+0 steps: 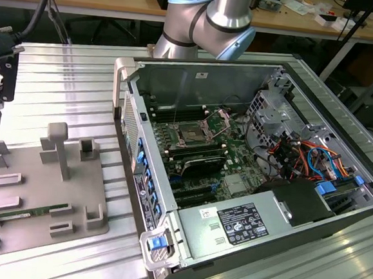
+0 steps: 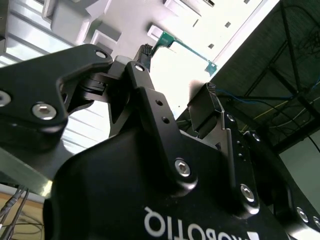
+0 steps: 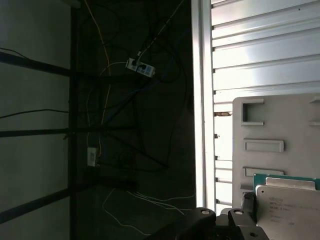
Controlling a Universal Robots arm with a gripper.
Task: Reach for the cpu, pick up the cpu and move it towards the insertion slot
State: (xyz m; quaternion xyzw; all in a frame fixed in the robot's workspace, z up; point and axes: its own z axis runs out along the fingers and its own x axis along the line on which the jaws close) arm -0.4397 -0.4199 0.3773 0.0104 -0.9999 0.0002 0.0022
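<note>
The ribbed metal bench (image 1: 68,85) carries two big things. An open computer case (image 1: 256,74) takes up the half toward the exterior view's right. A flat grey tray (image 1: 40,186) with raised holders lies near the bench edge at the exterior view's left. The arm (image 1: 209,15) rises behind the case's far wall.

The tool (image 2: 177,72) hangs above the bench's far corner at the exterior view's left, beyond the tray and well apart from the case. Its fingers (image 2: 145,55) are spread about as wide as the chip and appear clamped on the cpu (image 3: 287,205).

In the first wrist view the cpu's silvery top faces the camera, with a green edge along one side. It sits just beside one black fingertip and in front of the tray. It is square, so it has no long axis. In the second wrist view it looks like a thin green strip running from one fingertip to the other.

The insertion slot (image 1: 192,135) lies inside the case, its bracket raised. A memory stick (image 1: 22,216) stands on its long edge in the tray's holders.
</note>
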